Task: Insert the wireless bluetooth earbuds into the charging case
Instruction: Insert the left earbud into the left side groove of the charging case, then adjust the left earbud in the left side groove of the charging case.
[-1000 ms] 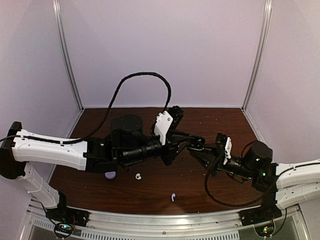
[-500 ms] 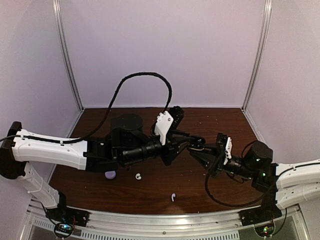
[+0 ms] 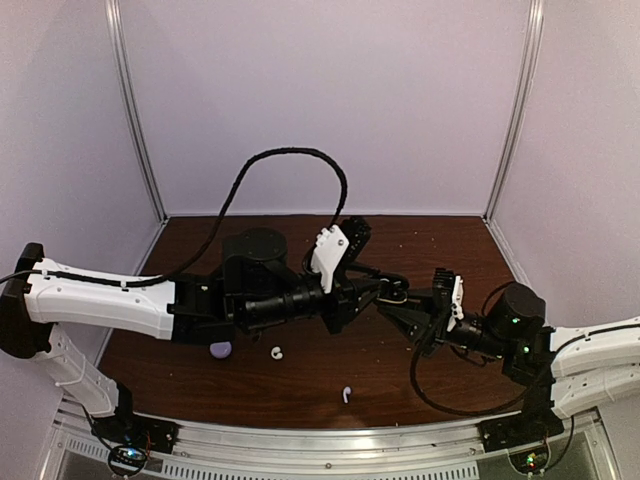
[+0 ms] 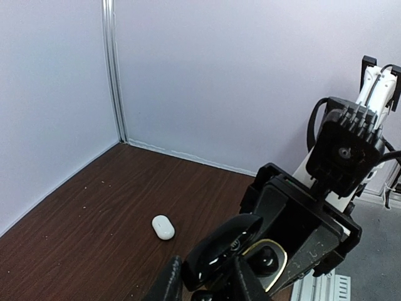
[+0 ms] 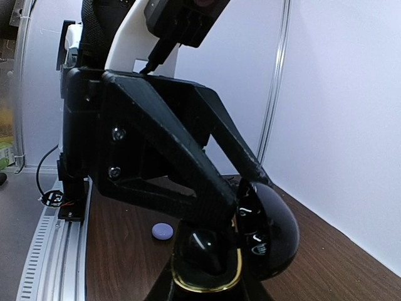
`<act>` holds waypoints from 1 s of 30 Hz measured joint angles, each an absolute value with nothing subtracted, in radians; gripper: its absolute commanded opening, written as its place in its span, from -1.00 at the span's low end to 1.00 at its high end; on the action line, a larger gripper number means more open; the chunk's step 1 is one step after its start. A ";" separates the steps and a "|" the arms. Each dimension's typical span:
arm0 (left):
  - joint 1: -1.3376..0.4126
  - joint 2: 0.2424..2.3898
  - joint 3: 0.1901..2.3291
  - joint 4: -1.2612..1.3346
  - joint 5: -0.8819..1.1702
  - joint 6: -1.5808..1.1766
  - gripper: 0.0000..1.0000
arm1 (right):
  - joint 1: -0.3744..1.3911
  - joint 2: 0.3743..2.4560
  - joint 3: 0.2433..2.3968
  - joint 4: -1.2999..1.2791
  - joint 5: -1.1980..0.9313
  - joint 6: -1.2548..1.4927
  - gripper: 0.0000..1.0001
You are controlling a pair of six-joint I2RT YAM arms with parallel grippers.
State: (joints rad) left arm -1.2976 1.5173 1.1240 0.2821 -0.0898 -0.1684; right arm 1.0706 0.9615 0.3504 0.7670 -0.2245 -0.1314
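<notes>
Mid-table, left gripper (image 3: 384, 291) and right gripper (image 3: 397, 306) both pinch the open black charging case (image 5: 268, 231); curled white earbud (image 3: 277, 352) and stemmed white earbud (image 3: 346, 394) lie toward the near edge

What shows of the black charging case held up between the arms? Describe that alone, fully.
The charging case is a glossy black pebble, seemingly plastic, hinged open: domed lid tipped back, gold rim around the base, no earbud seated inside. It hangs above the table, the left gripper pinching the lid, the right gripper clasping the base.
</notes>
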 measured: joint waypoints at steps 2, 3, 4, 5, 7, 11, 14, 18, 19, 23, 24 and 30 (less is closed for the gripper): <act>-1.298 1.517 1.124 0.282 -0.090 -0.167 -0.43 | 1.071 0.965 0.350 0.771 -0.225 -0.131 -1.00; -1.298 1.517 1.124 0.282 -0.089 -0.167 -0.42 | 1.071 0.966 0.350 0.773 -0.225 -0.131 -1.00; -1.298 1.517 1.124 0.282 -0.089 -0.166 -0.40 | 1.071 0.968 0.350 0.775 -0.225 -0.131 -1.00; -1.298 1.517 1.124 0.282 -0.089 -0.166 -0.37 | 1.071 0.969 0.350 0.776 -0.225 -0.131 -1.00; -1.298 1.517 1.124 0.282 -0.088 -0.165 -0.30 | 1.071 0.971 0.350 0.779 -0.225 -0.130 -1.00; -1.294 1.517 1.124 0.282 -0.089 -0.162 -0.14 | 1.071 0.976 0.347 0.789 -0.225 -0.127 -1.00; -1.290 1.517 1.124 0.279 -0.094 -0.162 0.06 | 1.071 0.981 0.342 0.803 -0.226 -0.125 -1.00; -1.286 1.515 1.124 0.281 -0.104 -0.163 0.18 | 1.071 0.987 0.339 0.819 -0.227 -0.123 -1.00; -1.285 1.513 1.124 0.282 -0.105 -0.162 0.20 | 1.071 0.987 0.338 0.826 -0.228 -0.123 -1.00; -1.285 1.504 1.124 0.281 -0.103 -0.158 0.46 | 1.073 0.987 0.337 0.840 -0.228 -0.118 -1.00; -1.286 1.499 1.124 0.279 -0.084 -0.154 0.61 | 1.073 0.988 0.336 0.842 -0.226 -0.114 -1.00; -1.309 1.486 1.124 0.258 0.076 -0.102 0.83 | 1.074 0.994 0.335 0.844 -0.220 -0.092 -1.00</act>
